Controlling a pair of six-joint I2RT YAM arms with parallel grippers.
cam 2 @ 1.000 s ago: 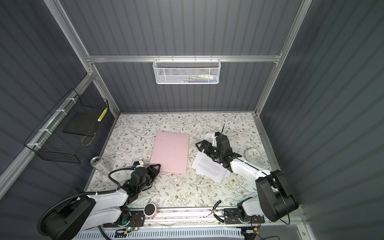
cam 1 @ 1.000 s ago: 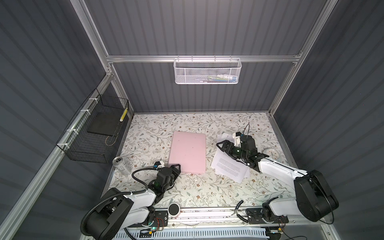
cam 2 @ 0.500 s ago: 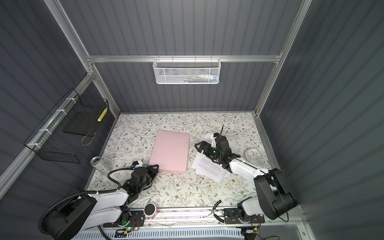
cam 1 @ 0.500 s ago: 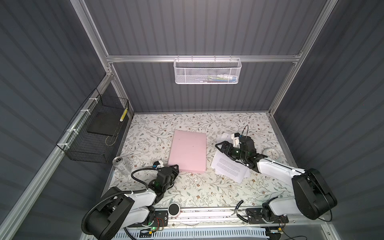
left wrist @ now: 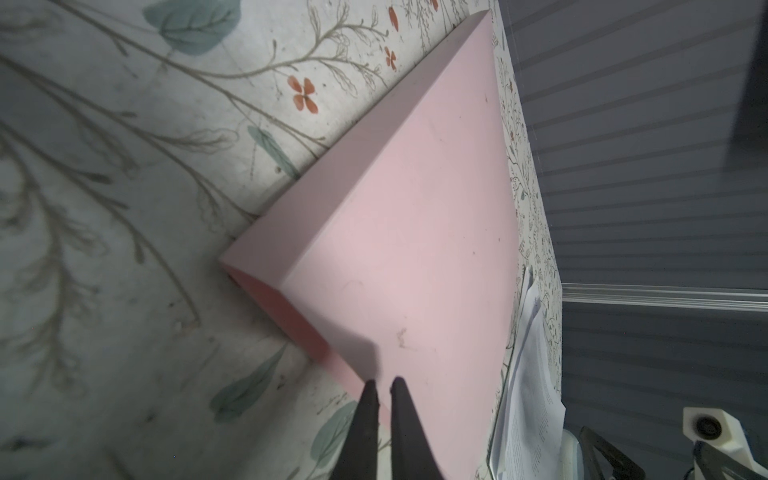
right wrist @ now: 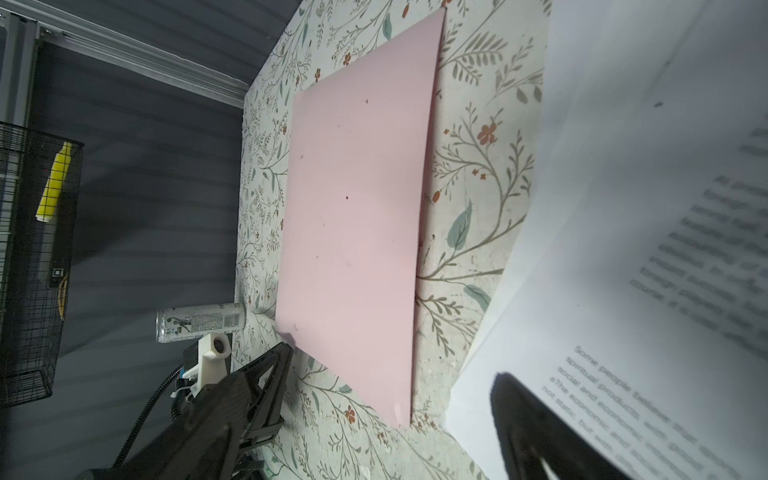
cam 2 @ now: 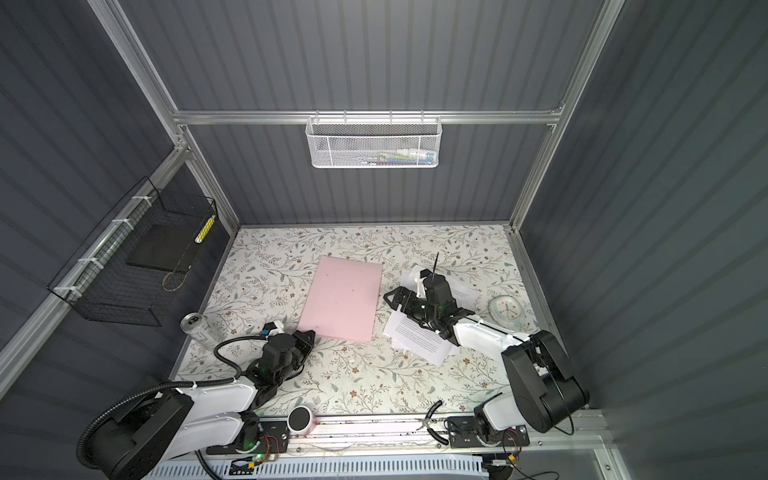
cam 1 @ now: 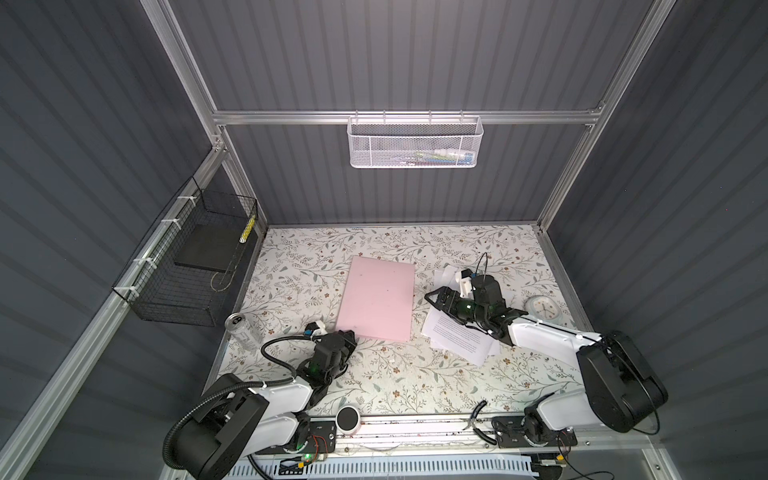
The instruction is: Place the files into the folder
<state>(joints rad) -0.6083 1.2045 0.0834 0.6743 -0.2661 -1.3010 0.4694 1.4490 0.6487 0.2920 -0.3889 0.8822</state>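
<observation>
1. At the near edge of the floral-patterned table (cam 1: 395, 374), a black round puck (cam 1: 348, 419) sits on the metal front rail between the two arm bases.
2. Just beyond it on the left, the left gripper (cam 1: 351, 333) lies low over the table and points at the near left corner of the folder (cam 1: 380, 297); in the left wrist view its jaws are pressed almost together at the folder's near edge, one finger over the pink cover and the other just off the edge, with a thin strip of pink between them.
3. Left of that gripper, a silver drink can (cam 1: 241, 328) stands at the table's left edge.
4. In the middle of the table the folder lies flat and closed; it is pale pink and plain, and its long sides run front to back.
5. Right of the folder, across a strip of bare table, the files (cam 1: 457, 336) lie on the table outside the folder; they are loose overlapping white sheets printed with small black text, and more sheet corners show behind the right arm.
6. The right gripper (cam 1: 433, 301) reaches over the left part of the files and points toward the folder; its jaws are spread wide, gripping nothing that can be seen; in the right wrist view one dark finger (right wrist: 528, 428) lies over a printed sheet.
7. Farther right, a small pale clock (cam 1: 542, 309) rests near the table's right edge.
8. Farthest off, a black wire basket (cam 1: 183, 266) on the left wall holds a dark grey slab (cam 1: 208, 251); a white mesh basket (cam 1: 415, 143) hangs from the back rail.
</observation>
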